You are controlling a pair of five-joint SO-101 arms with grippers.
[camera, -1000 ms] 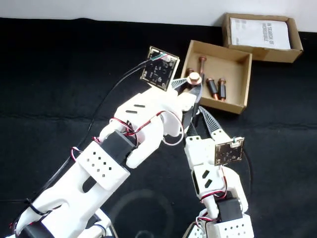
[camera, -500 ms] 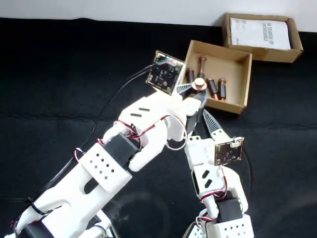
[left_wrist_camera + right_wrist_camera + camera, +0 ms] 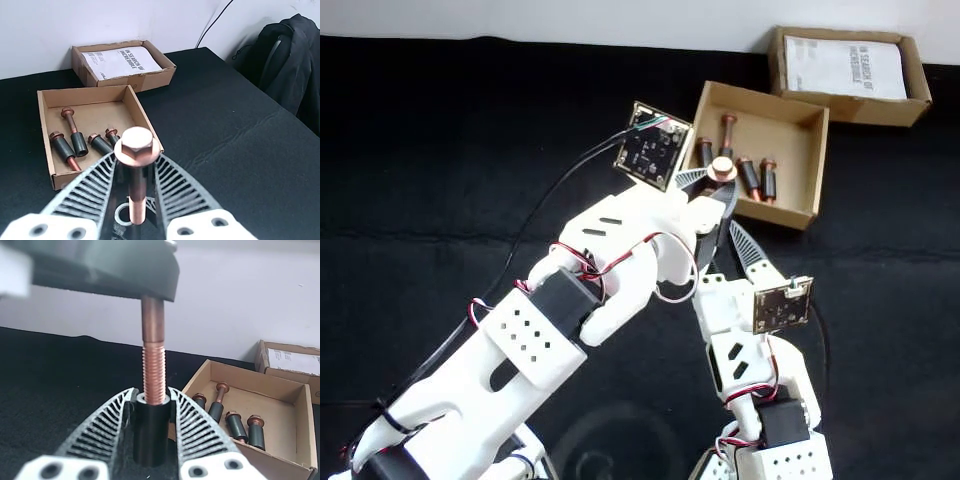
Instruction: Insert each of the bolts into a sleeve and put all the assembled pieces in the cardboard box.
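Observation:
My left gripper [image 3: 136, 159] is shut on a copper bolt [image 3: 136, 150], held upright with its hex head on top. Directly below, my right gripper [image 3: 150, 412] is shut on a black sleeve [image 3: 150, 432]. The bolt [image 3: 153, 367] has its threaded end just above the sleeve's mouth. In the high view the left gripper [image 3: 716, 186] with the bolt [image 3: 723, 168] hovers at the near left edge of the cardboard box [image 3: 788, 128], and the right gripper [image 3: 721, 228] sits under it. Several assembled pieces [image 3: 752, 176] lie inside the box.
A second cardboard box [image 3: 850, 110] with a printed sheet stands at the back right, touching the first. A dark bag [image 3: 292, 65] sits at the table's far side in the left wrist view. Black cloth covers the table, with open room to the left.
The left gripper has carried the bolt a little to the right and toward the right gripper. The right arm has not moved.

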